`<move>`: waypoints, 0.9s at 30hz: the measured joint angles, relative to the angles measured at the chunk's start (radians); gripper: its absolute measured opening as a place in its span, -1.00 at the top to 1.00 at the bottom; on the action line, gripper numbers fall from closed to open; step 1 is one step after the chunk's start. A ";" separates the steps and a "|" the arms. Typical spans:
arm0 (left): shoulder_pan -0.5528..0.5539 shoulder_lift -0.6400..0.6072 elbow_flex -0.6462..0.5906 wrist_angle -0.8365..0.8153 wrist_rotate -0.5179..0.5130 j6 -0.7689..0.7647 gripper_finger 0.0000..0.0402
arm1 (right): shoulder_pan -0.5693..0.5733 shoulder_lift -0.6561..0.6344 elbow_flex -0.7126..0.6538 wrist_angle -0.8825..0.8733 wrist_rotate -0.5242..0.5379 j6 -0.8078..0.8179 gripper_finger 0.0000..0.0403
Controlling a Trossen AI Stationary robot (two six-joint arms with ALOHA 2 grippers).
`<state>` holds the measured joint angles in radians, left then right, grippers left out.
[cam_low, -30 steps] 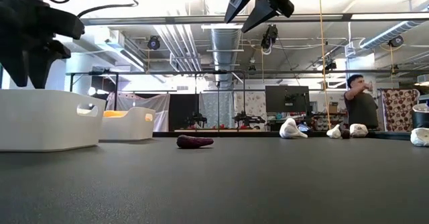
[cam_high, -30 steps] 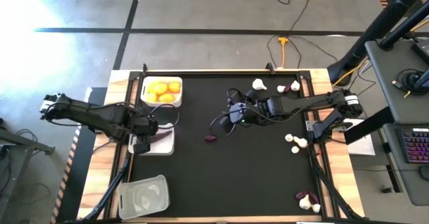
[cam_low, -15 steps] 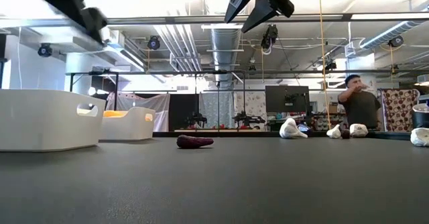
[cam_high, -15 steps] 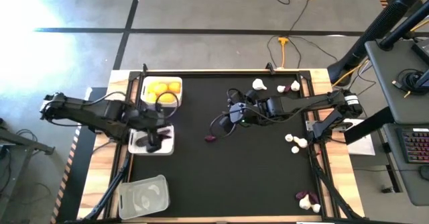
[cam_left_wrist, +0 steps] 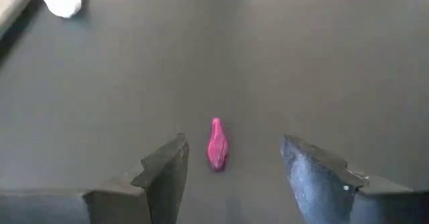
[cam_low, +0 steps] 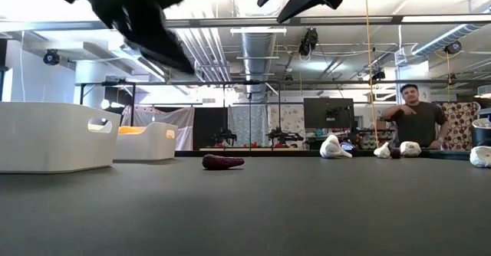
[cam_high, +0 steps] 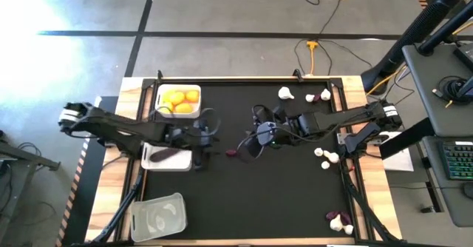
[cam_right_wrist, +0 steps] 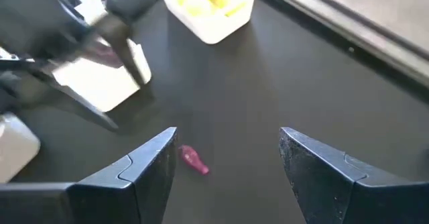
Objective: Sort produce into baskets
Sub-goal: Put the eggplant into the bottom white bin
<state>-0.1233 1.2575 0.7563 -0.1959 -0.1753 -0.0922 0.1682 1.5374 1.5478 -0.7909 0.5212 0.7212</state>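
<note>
Overhead, both open claws, left and right, flank the purple piece.

You have no text, label, brand, number or sign to read here: nothing legible stands on anything in any of your views.

Sweet-potato piece lies mid-table between left gripper and right gripper. Fruit tray behind middle tray; front tray nearest the edge.
</note>
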 joint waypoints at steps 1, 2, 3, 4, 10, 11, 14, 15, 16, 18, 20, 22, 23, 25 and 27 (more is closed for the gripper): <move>0.007 0.035 0.000 0.007 0.001 -0.002 -0.10 | 0.006 0.000 0.000 -0.006 -0.003 0.019 -0.24; 0.013 0.068 0.000 0.017 0.001 -0.002 -0.10 | 0.013 0.000 0.000 -0.015 -0.004 0.036 -0.24; 0.020 0.100 0.000 0.028 0.001 -0.002 -0.10 | 0.020 0.000 0.000 -0.025 -0.005 0.048 -0.24; 0.025 0.132 0.000 0.044 0.001 -0.002 -0.10 | 0.026 0.000 0.000 -0.030 -0.005 0.054 -0.25; 0.040 0.317 0.000 0.177 0.002 -0.037 -0.10 | 0.032 0.001 -0.001 -0.034 -0.005 0.067 -0.23; 0.039 0.340 0.000 0.194 0.002 -0.038 -0.10 | 0.032 0.001 -0.002 -0.035 -0.005 0.067 -0.22; 0.039 0.397 0.000 0.219 0.003 -0.036 -0.10 | 0.033 0.002 -0.002 -0.035 -0.005 0.067 -0.23; 0.040 0.413 0.000 0.233 0.003 -0.035 -0.10 | 0.033 0.002 -0.002 -0.034 -0.005 0.067 -0.23; 0.040 0.425 0.000 0.251 0.004 -0.031 -0.10 | 0.033 0.002 -0.002 -0.035 -0.005 0.066 -0.23; 0.040 0.446 0.000 0.288 0.009 -0.016 -0.09 | 0.032 0.002 -0.002 -0.035 -0.004 0.060 -0.23; 0.041 0.463 0.000 0.299 0.009 -0.011 -0.05 | 0.031 0.002 -0.002 -0.035 0.004 0.049 -0.24; 0.044 0.476 0.000 0.308 0.009 -0.006 0.01 | 0.027 0.002 -0.002 -0.035 0.007 0.037 -0.24; 0.046 0.481 0.001 0.309 0.009 -0.006 0.05 | 0.025 0.002 -0.003 -0.035 0.007 0.030 -0.24; 0.051 0.495 0.003 0.312 0.009 -0.022 0.16 | 0.018 0.002 -0.003 -0.036 0.010 0.023 -0.24; 0.057 0.511 0.004 0.321 0.014 -0.049 0.31 | 0.011 0.002 -0.003 -0.036 0.011 0.010 -0.24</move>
<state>-0.0664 1.7681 0.7598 0.1254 -0.1612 -0.1411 0.1788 1.5394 1.5452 -0.8272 0.5320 0.7310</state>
